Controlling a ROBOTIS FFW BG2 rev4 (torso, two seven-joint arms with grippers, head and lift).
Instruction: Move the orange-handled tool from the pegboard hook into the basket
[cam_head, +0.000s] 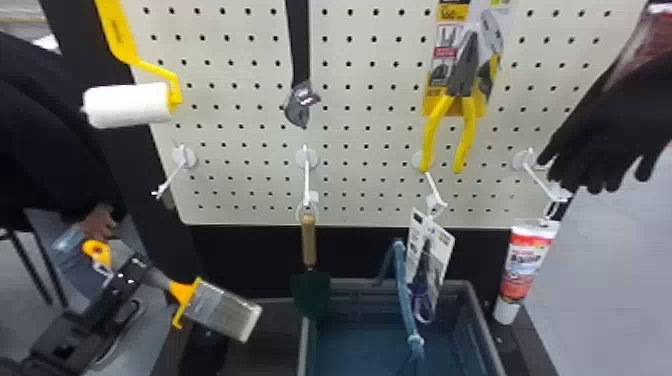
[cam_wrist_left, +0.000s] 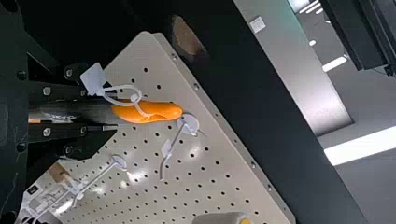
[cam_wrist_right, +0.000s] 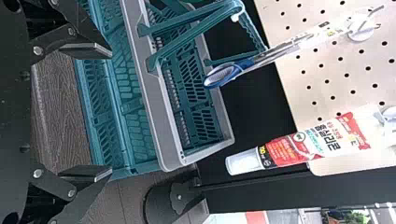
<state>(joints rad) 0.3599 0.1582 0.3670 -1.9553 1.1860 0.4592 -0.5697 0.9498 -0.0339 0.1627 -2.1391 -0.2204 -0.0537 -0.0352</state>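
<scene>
The left gripper was positioned at the lower left of the head view, with its two black fingers closed on the dark middle section of the orange-handled tool. The tool was tilted: its looped orange end lay at the upper left and its broad, flat head pointed down toward the right. In the left wrist view, a white tag was attached by a loop around the orange end (the dark section sat between the fingers). The tool was off the hook, the leftmost of the lower row on the pegboard, and was held to the left of the basket, apart from it. The right gripper had its fingers spread wide, with nothing between them; the basket stood beyond them in the right wrist view. The basket had a grey rim and raised teal handles. Adjacent items were arranged as follows: a trowel and packaged scissors hung from the two middle lower hooks, and a tube from the rightmost. Higher up were a paint roller at the left, yellow-handled pliers toward the right, and black gloves at the right edge.
</scene>
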